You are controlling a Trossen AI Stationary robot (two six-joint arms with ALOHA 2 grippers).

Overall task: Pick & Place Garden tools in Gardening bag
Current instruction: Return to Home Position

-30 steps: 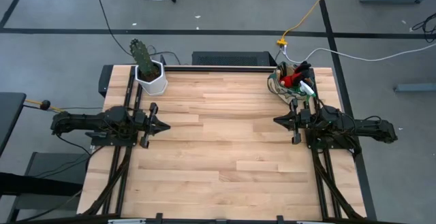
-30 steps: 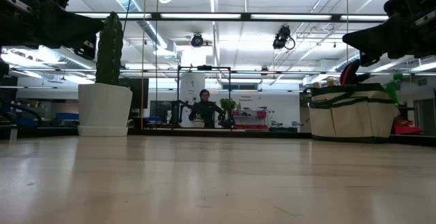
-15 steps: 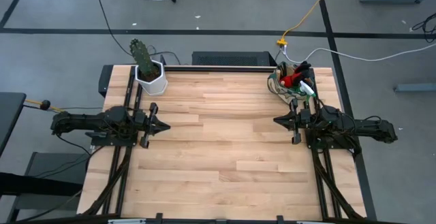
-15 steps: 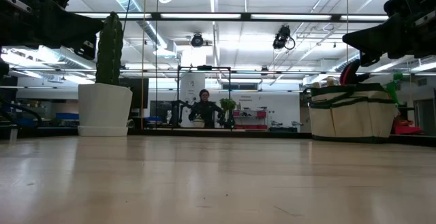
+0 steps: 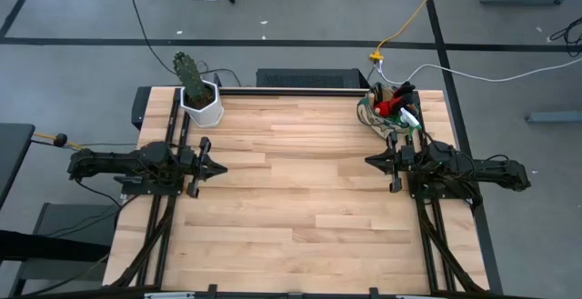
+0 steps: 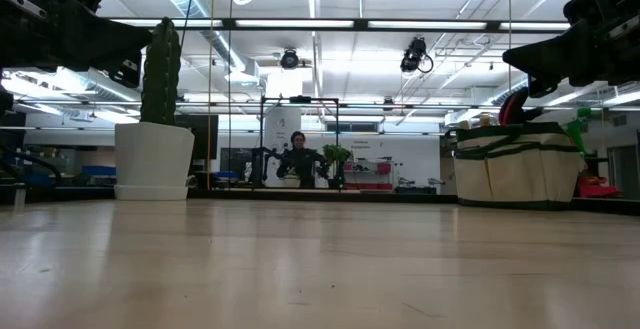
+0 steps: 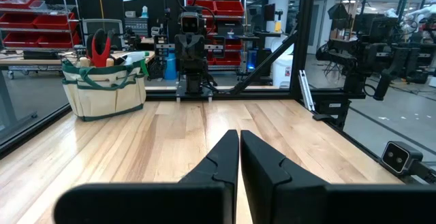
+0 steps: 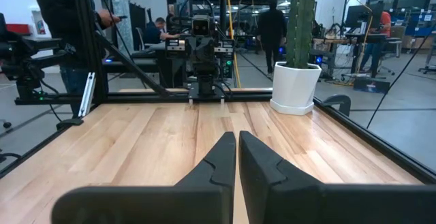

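- The left end effector (image 5: 221,166) sits well above the bench at the left side, arm stretched level and pointing toward the middle; its fingers (image 7: 225,157) are pressed together with only a thin slit between them, holding nothing.
- The right end effector (image 5: 369,161) mirrors it at the right side, pointing inward, fingers (image 8: 221,154) likewise closed to a slit and empty.
- The two end effectors face each other, well apart, with bare wood between them.
- The bag (image 5: 389,108) stands at the far right corner of the bench, just beside the right arm's wrist.
- From above, the tools (image 5: 393,104) show as a red, white and dark cluster poking out of the bag's top; single items are hard to tell apart there.
- The left wrist view shows the bag (image 7: 103,88) side on: beige with green trim, a red glove (image 7: 100,48) standing up out of it, and a pale green piece beside that.
- The low view shows the bag (image 6: 517,162) upright on the wood, with the arms only as dark shapes cut off at the upper corners.
- A white pot with a cactus (image 5: 198,94) stands at the far left corner; the right wrist view shows it (image 8: 298,66) upright.
- People show in the room behind, small and unclear.
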